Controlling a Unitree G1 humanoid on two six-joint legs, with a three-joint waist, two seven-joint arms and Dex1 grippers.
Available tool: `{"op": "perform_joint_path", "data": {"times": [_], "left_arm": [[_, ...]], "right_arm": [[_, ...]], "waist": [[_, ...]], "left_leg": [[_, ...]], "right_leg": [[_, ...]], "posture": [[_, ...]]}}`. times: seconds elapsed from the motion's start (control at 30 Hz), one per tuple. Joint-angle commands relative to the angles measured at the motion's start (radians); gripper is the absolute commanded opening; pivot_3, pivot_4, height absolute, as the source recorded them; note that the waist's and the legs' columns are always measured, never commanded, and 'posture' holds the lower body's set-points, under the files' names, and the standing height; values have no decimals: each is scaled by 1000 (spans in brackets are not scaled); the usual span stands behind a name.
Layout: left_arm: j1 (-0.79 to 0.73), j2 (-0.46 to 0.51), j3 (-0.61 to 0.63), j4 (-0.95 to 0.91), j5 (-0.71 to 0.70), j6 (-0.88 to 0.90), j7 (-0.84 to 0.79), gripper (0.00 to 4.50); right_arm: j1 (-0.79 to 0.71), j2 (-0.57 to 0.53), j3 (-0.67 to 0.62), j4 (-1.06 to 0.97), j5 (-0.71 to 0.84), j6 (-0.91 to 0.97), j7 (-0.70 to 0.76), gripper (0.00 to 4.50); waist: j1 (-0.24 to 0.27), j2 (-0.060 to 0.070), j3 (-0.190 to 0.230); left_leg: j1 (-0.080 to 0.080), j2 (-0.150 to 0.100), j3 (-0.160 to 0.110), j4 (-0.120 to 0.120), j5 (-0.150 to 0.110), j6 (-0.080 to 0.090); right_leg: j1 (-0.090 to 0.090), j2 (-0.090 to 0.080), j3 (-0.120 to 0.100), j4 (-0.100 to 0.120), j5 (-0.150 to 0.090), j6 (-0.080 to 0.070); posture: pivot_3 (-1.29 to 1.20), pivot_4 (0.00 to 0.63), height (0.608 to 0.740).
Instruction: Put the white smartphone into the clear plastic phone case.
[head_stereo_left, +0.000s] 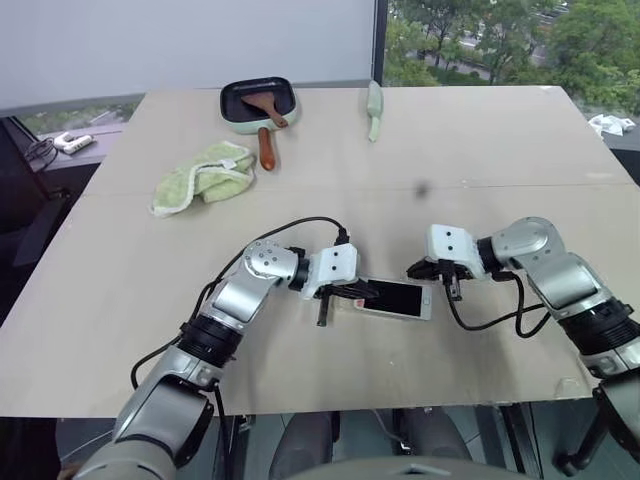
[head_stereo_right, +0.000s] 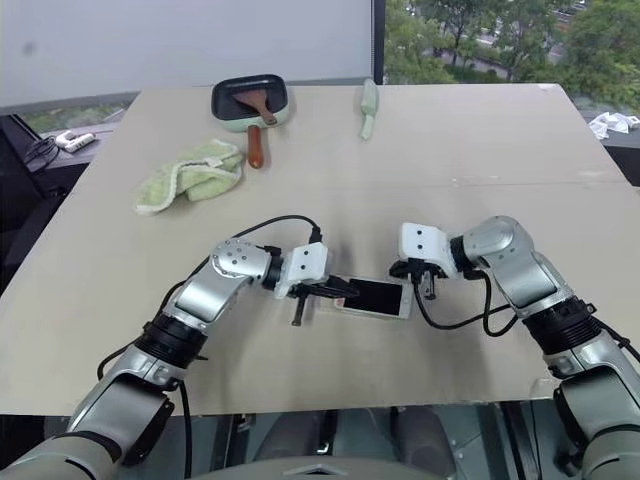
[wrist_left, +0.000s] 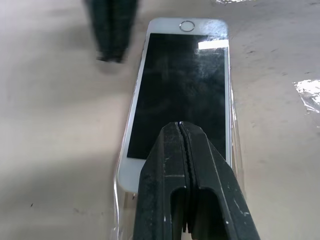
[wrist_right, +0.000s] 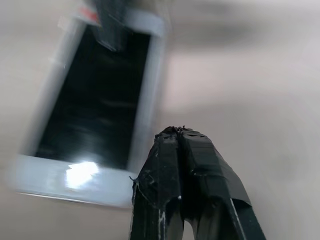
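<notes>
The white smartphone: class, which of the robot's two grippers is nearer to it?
Left. The left gripper, shut, rests over one end of the white smartphone; the right gripper, also shut, sits just off its other end, near that corner.

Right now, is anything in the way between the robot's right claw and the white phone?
No, nothing visible. The right claw, shut, sits just off the end of the white smartphone over bare table. The left claw, also shut, presses on the phone's other end.
</notes>
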Motion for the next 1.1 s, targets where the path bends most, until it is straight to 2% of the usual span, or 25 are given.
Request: {"op": "perform_joint_path", "data": {"times": [0.03,0.1,0.27,0.53,0.73,0.83,1.1], "left_arm": [[24,8,-41,62,61,27,10,0],[23,8,-42,63,61,27,11,0],[21,3,-41,68,61,25,20,0],[17,6,-46,84,85,26,50,0],[30,12,-44,66,83,32,59,0],[34,14,-44,55,82,33,60,0],[35,18,-48,-2,78,49,50,0]], "right_arm": [[36,-58,-4,-117,63,51,108,39],[50,-52,-17,-154,96,85,110,39],[34,-36,-15,-88,19,-3,24,39],[-6,28,-82,-49,32,-53,-76,39],[66,-16,-175,-276,274,138,39,39],[136,-105,-127,-381,290,180,107,39],[178,-128,-35,-350,161,90,60,39]], "waist": [[2,0,0],[-1,0,0],[-4,0,0],[0,0,0],[0,0,0],[0,0,0],[-3,0,0]], "left_leg": [[0,0,0,0,0,0],[-1,0,-1,0,0,0],[0,0,0,0,0,0],[0,0,0,0,0,0],[-1,0,-1,-1,0,0],[-1,0,-2,-1,0,0],[0,0,-1,0,0,0]], "right_leg": [[0,0,0,0,0,0],[0,0,-1,-1,0,0],[0,0,0,-1,0,0],[0,0,0,0,0,0],[0,0,-1,-1,0,0],[1,0,-1,-2,0,0],[1,0,-1,-1,0,0]], "posture": [[0,150,740],[0,150,740],[0,150,740],[0,150,740],[0,150,740],[0,150,740],[0,150,740]]}}
